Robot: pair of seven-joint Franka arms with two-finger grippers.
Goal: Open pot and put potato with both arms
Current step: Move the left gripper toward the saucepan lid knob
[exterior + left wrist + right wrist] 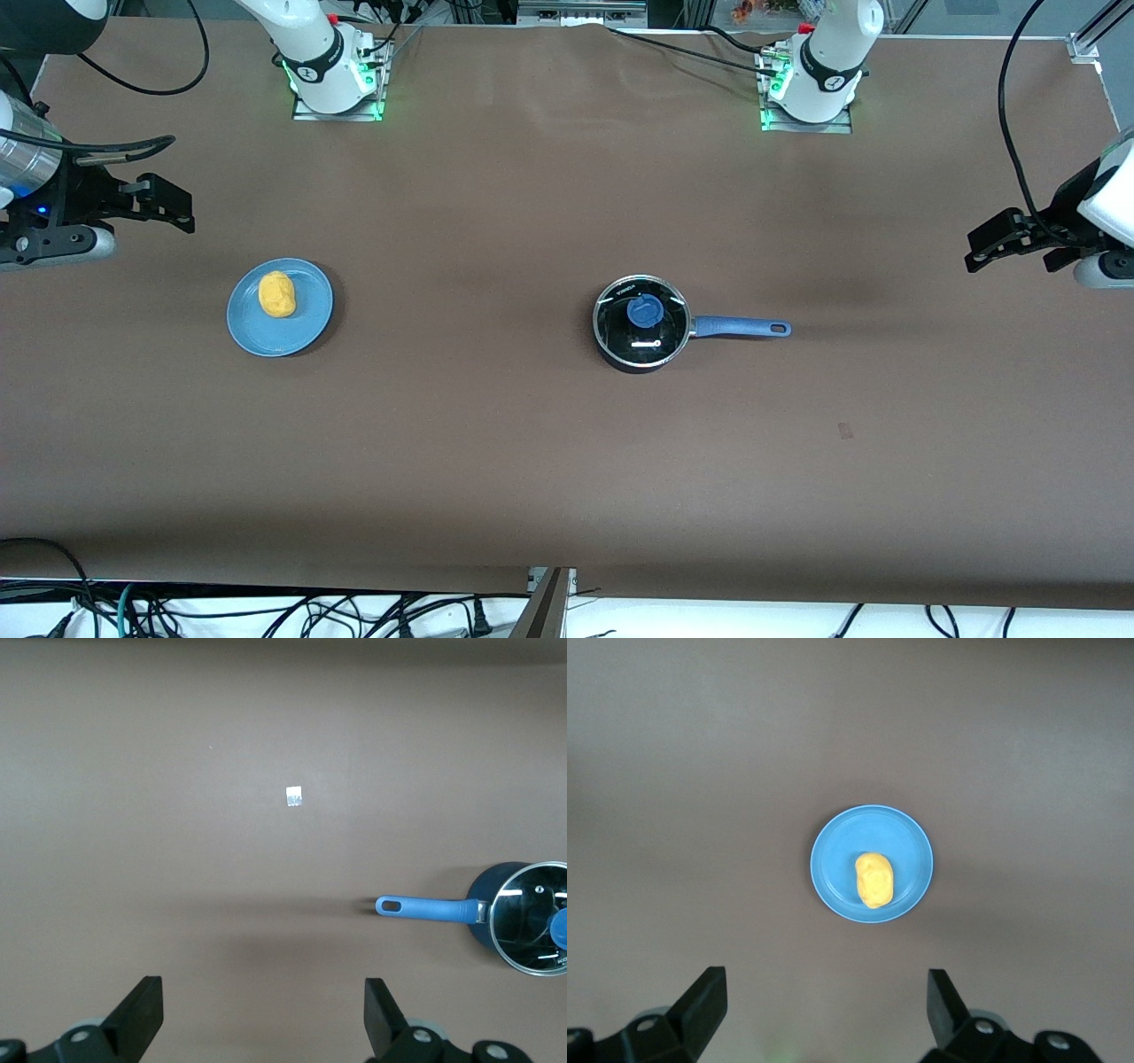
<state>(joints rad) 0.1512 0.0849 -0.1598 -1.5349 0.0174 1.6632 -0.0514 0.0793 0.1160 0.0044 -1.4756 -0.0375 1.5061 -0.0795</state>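
Note:
The black pot [620,353] stands mid-table with its glass lid [660,341] on and its blue knob [646,311] up. Its blue handle [740,327] points toward the left arm's end. The yellow potato [276,293] lies on a light-blue plate [301,332] toward the right arm's end. My left gripper [974,251] is open and empty, high over the table's left-arm end. My right gripper [177,206] is open and empty, over the right-arm end. The left wrist view shows the open left gripper [264,992] and the pot [483,926]. The right wrist view shows the open right gripper [826,988], the potato [873,879] and the plate [868,826].
The brown table [496,461] bears a small pale tag [295,796], nearer to the front camera than the pot's handle. Both arm bases stand along the table's edge farthest from the front camera. Cables hang along the edge nearest the front camera.

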